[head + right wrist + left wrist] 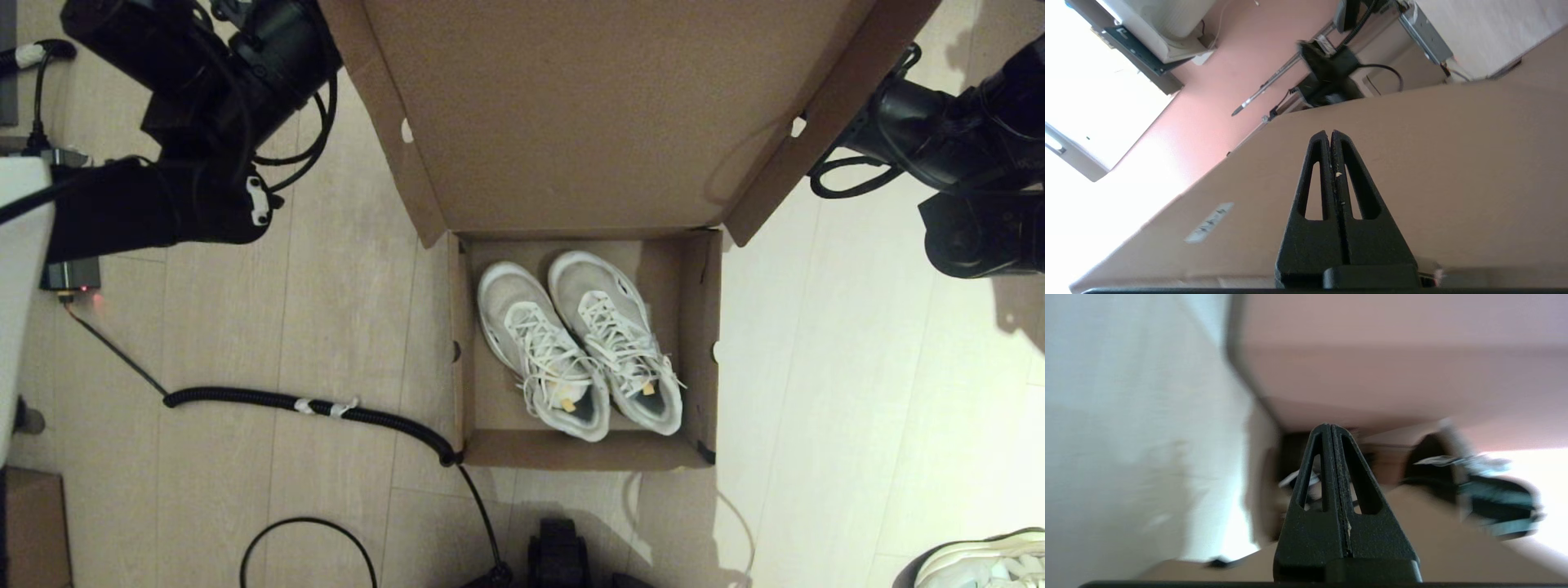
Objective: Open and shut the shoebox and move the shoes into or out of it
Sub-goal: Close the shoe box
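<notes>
A pale wood-plank floor (816, 367) carried the shoebox (702, 327), its lid (588, 106) swung up and standing open towards the camera. The shoes (580, 347) lay side by side inside it, laces up, toes towards the hinge. The left gripper (1331, 428) hung off the box's left side with its fingers pressed together, holding nothing. The right gripper (1329, 134) was likewise closed and empty, poised close over the lid's outer face near a small white label (1208, 222). A corrugated black cable (326, 408) ran across the floor to the box's front corner.
</notes>
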Motion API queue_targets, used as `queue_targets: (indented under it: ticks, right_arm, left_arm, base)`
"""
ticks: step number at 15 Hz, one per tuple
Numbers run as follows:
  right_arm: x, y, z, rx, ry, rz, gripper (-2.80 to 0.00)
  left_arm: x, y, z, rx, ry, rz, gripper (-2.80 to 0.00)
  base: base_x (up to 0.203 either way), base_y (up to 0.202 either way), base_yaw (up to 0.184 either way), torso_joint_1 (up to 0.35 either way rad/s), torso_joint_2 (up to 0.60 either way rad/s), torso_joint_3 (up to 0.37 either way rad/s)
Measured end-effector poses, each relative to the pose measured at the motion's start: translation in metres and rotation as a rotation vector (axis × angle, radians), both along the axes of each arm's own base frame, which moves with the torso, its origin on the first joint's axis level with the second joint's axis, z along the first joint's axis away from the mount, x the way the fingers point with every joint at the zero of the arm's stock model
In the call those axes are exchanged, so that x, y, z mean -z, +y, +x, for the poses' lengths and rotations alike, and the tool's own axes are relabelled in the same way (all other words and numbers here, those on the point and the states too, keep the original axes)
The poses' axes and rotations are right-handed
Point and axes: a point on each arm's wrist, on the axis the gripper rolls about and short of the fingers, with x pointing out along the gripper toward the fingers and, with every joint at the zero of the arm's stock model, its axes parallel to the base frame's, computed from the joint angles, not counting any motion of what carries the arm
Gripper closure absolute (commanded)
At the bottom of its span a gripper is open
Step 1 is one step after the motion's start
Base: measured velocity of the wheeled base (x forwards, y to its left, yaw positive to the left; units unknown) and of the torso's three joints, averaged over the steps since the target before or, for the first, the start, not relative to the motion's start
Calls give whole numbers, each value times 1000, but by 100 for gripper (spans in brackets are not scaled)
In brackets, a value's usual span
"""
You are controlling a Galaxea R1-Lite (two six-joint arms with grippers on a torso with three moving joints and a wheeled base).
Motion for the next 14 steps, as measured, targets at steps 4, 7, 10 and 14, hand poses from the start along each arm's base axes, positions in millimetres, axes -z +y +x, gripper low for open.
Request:
queue_targets:
  ticks: [4, 7, 10, 14]
  right_arm:
    - [4, 0, -17, -24, 24, -8, 0]
    - [6, 3, -30, -43, 37, -16, 0]
    - [14, 7, -41, -69, 49, -28, 0]
    - [27, 11, -53, -100, 71, -41, 0]
  left_arm:
    - [-16, -3, -26, 106, 17, -55, 0]
    - [-6, -10, -36, 142, 57, -52, 0]
    - [14, -15, -50, 171, 116, -31, 0]
    - [32, -16, -80, 217, 154, 6, 0]
  base:
    - [0, 0, 0, 0, 0, 0]
    - [0, 0, 0, 0, 0, 0]
    - [0, 0, 0, 0, 0, 0]
    - [0, 0, 0, 0, 0, 0]
